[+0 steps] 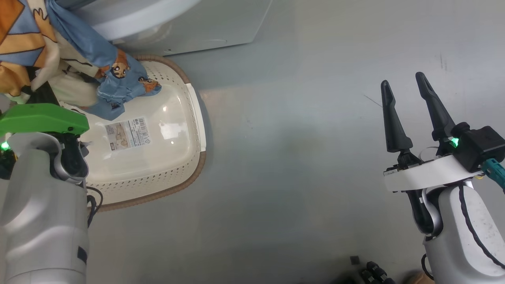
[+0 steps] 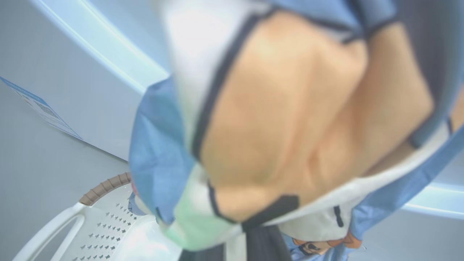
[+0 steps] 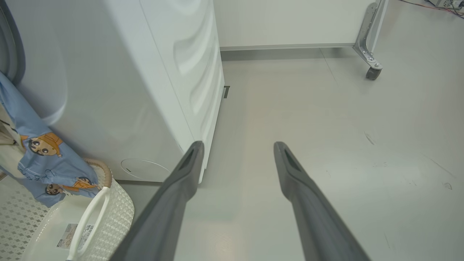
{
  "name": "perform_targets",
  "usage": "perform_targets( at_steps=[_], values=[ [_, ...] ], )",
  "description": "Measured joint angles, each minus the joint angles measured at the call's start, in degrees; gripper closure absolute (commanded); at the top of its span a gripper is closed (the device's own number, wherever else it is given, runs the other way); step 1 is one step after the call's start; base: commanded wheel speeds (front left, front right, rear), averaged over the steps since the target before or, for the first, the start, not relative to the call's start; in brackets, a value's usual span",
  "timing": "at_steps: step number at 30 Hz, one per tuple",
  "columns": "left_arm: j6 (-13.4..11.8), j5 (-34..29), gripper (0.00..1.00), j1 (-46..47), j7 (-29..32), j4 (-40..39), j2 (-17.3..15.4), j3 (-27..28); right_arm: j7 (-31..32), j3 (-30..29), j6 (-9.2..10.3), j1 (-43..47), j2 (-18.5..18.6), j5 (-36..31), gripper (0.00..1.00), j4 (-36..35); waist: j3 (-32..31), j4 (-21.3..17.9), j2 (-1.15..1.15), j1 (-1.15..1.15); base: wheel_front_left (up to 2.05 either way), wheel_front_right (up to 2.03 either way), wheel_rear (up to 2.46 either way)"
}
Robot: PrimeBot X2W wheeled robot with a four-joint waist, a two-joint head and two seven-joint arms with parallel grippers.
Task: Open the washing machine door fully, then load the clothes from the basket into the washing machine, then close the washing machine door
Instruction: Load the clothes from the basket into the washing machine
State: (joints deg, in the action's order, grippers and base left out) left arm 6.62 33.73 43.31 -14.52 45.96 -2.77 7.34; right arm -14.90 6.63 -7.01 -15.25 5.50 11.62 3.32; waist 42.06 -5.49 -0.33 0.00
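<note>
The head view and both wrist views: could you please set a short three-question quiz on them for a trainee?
1. True or false: the right gripper, with its two long dark fingers, holds the light blue cartoon-print clothes.
2. Where does the cream-white perforated plastic basket with the brown rim stand?
A. on the grey floor, in front of the big white washing machine
B. on top of the washing machine
C. between the right gripper's fingers
3. Fill the gap: the clothes hang above the basket from the ___ gripper.

Key: 1 false, its fingers stand apart around nothing; 2 A; 3 left gripper.
</note>
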Motion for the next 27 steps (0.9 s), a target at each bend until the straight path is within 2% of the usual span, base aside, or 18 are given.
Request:
perform_targets(
  at_steps=[11,21,27],
  values=[
    [0.4,-3.6,1.0,-4.5,0.0,-10.1,0.1,1.4,0.0,2.1,0.0,0.2,-1.0,1.1,0.0,2.1,-5.6,0.6,0.0,0.0,0.0,0.0,0.0],
    [0.4,-4.2,1.0,-6.6,0.0,-14.9,0.6,-0.4,0.0,2.8,0.0,2.4,-1.6,2.0,0.0,3.2,-9.7,-0.6,0.0,0.0,0.0,0.0,0.0],
    [0.5,-5.9,1.0,-5.9,0.0,-15.1,-0.1,-1.5,0.0,4.9,0.0,2.5,-1.9,2.6,0.0,3.3,-10.8,-2.6,0.0,0.0,0.0,0.0,0.0]
  ],
)
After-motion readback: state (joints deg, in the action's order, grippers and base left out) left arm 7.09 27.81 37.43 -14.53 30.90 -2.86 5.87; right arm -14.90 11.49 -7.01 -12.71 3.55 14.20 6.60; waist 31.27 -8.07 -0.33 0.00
